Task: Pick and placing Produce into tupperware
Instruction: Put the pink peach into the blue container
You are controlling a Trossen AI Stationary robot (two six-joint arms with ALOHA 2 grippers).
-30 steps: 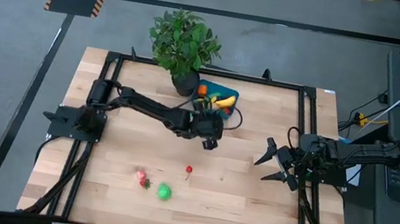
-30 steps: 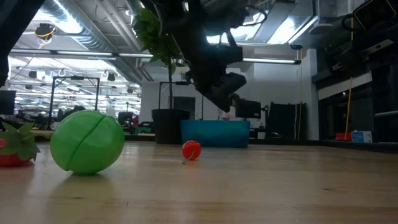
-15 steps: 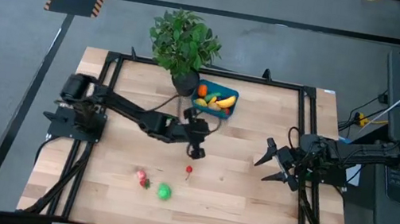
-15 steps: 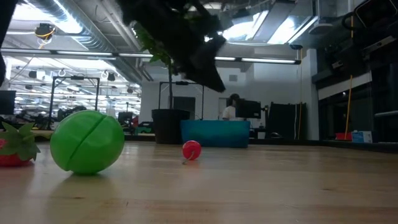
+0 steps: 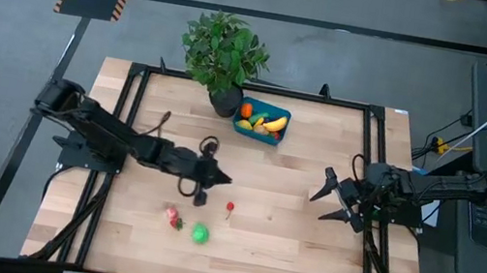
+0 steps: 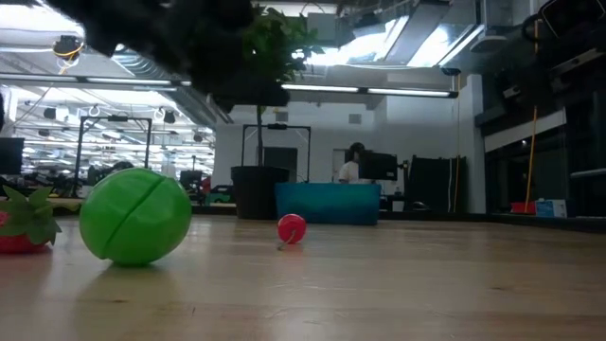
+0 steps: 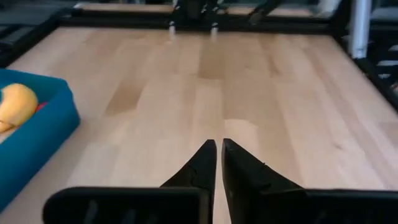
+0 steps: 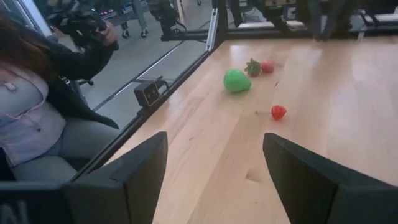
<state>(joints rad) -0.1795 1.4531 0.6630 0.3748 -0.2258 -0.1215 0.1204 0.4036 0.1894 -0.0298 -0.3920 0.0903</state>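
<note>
While round — glossy green ball (image 6: pixel 134 216), smooth wood.

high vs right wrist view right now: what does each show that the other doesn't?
Only the high view shows the teal tupperware with its banana, the potted plant, the left gripper shut and empty over the table's middle, and the right arm from outside.

Only the right wrist view shows a seated person beside the table and the right gripper up close, open and empty.

Both show the green ball, the strawberry and the small red piece loose on the wooden table.
</note>
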